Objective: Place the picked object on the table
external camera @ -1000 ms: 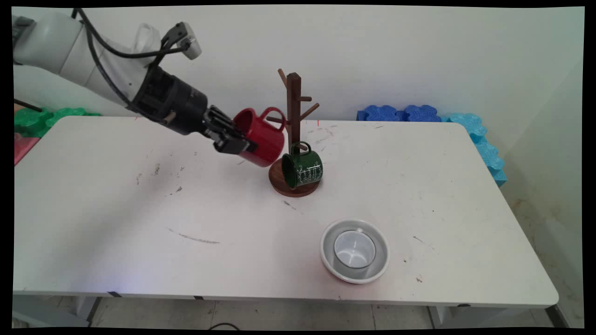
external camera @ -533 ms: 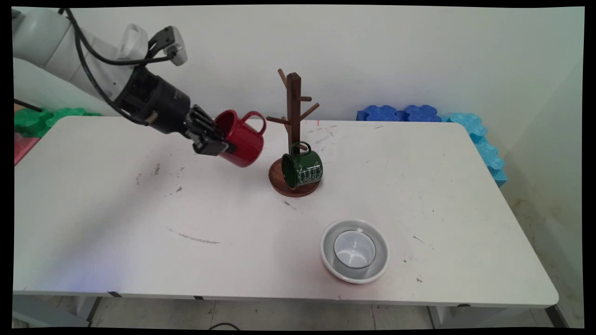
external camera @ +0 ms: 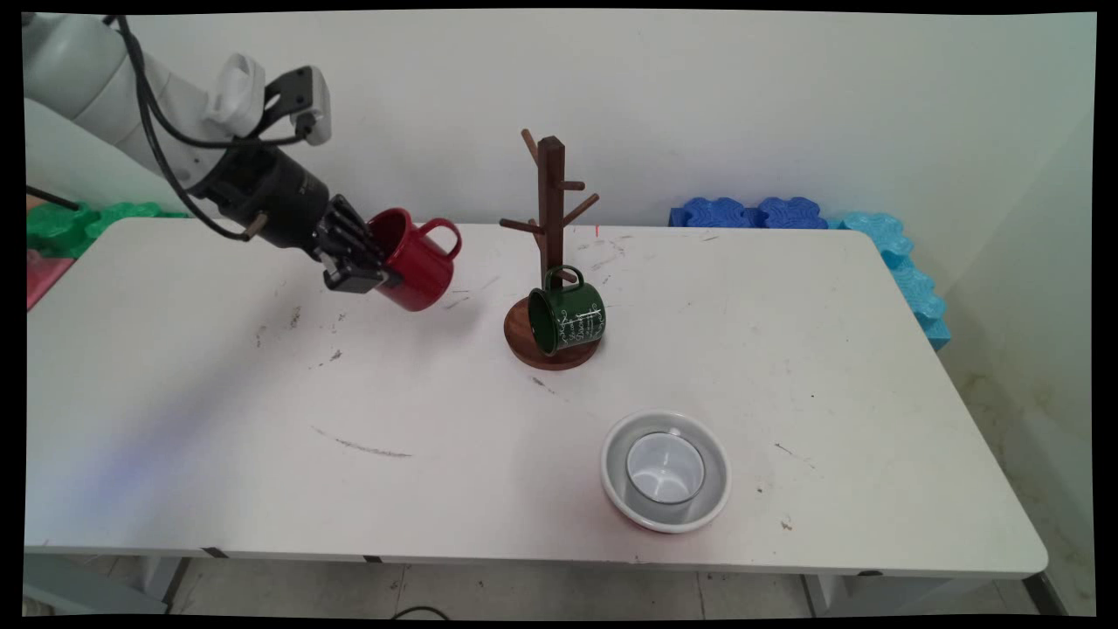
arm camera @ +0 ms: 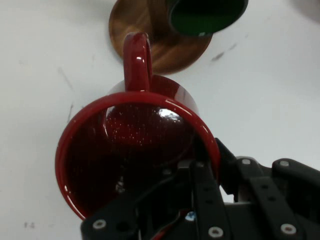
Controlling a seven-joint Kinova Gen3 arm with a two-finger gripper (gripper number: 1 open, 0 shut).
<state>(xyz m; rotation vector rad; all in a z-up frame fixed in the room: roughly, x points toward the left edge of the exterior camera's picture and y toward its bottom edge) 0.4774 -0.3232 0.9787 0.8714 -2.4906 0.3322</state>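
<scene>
Main view: the black end effector (external camera: 371, 269) is clamped on the rim of a red mug (external camera: 417, 259), which it carries tilted in the air above the left rear part of the white tabletop (external camera: 262, 419), with the mug's handle turned to the right. The mug is apart from, and left of, a wooden mug tree (external camera: 550, 253). A green mug (external camera: 568, 319) hangs low on the tree, just above its round base. Nearer the front edge sits a white bowl (external camera: 712, 489) with a white cup (external camera: 665, 468) inside it. Blue foam pieces (external camera: 760, 212) lie by the wall at right, green foam pieces (external camera: 96, 218) at left.

Hand view: one finger (arm camera: 200, 185) reaches inside the red mug (arm camera: 135, 150); beyond the mug's handle appear the tree's base (arm camera: 145, 25) and the green mug (arm camera: 205, 17).
</scene>
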